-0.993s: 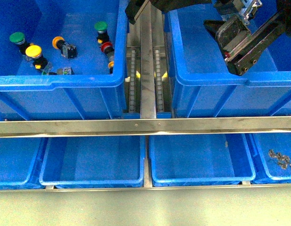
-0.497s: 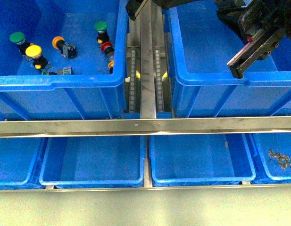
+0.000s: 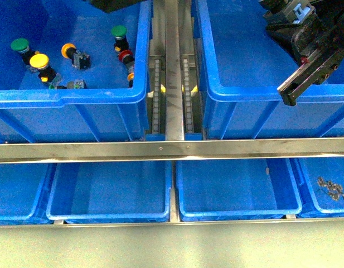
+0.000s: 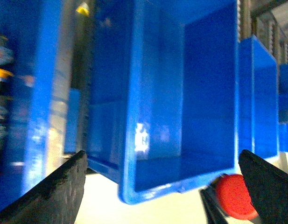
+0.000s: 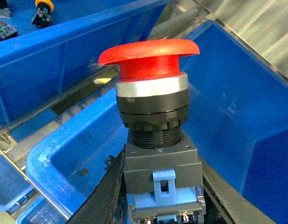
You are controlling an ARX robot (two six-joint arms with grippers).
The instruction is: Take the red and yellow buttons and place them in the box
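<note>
Red button [image 5: 152,116] sat clamped by its grey block body in the right gripper [image 3: 297,86], red cap pointing out past the fingertips and its long axis running in line with the fingers. The box [image 3: 250,94] lay directly below that gripper. In the wrist view its deep blue interior filled the space behind and beneath the cap. From the front, however, the fingertips hung close above the box's near rim, not over its middle. I judged the drop would turn on that one gap: the button needed to be clear inside the rim before I let go.

A yellow button [image 3: 39,60] and a second red button [image 3: 126,56] lay in the other crate [image 3: 71,97], well off to the gripper's left across the steel rail [image 3: 172,84], among green-capped switches [image 3: 19,44]. The left gripper [image 4: 162,158] was the nearer one to them. Its jaws stood wide apart with nothing between them, over blue crate walls in a blurred picture. A red round shape [image 4: 235,203] showed beside one finger; I could not tell what it was.
</note>
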